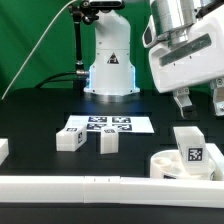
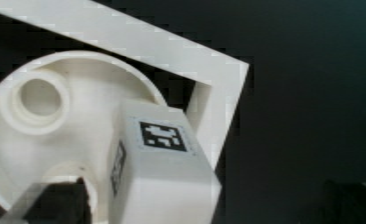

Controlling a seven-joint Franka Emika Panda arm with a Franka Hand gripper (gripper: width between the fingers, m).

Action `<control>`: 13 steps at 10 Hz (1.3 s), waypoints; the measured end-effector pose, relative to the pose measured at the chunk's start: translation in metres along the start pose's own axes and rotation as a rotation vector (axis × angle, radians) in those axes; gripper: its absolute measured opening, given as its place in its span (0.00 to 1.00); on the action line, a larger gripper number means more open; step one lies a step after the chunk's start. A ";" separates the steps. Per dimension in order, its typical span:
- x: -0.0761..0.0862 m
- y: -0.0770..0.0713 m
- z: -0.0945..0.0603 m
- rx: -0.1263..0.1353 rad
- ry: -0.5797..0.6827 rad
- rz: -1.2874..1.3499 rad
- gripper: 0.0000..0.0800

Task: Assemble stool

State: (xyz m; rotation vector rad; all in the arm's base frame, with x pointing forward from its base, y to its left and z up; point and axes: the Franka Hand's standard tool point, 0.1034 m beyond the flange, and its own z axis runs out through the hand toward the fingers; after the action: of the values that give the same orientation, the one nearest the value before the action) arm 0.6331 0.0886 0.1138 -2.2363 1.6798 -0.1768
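the gripper is hanging with its fingers spread wide, gripping nothing, over the worktop's near corner at the exterior view's right. there a leg is standing on the seat. only the wrist view is showing the seat's round hole and the border rail turning its corner. only the exterior view is showing a second leg and a third leg lying beside the marker board.

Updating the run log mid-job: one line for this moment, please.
gripper open | standing leg on seat, below gripper | two loose legs by marker board
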 end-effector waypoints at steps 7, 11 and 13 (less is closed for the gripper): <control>-0.008 -0.005 0.002 -0.076 -0.024 -0.741 0.81; -0.007 -0.004 0.004 -0.105 -0.020 -1.241 0.81; -0.010 -0.007 0.005 -0.136 -0.053 -1.442 0.81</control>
State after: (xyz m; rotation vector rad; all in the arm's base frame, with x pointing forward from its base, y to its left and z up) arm 0.6375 0.1006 0.1125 -3.0153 -0.2326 -0.3105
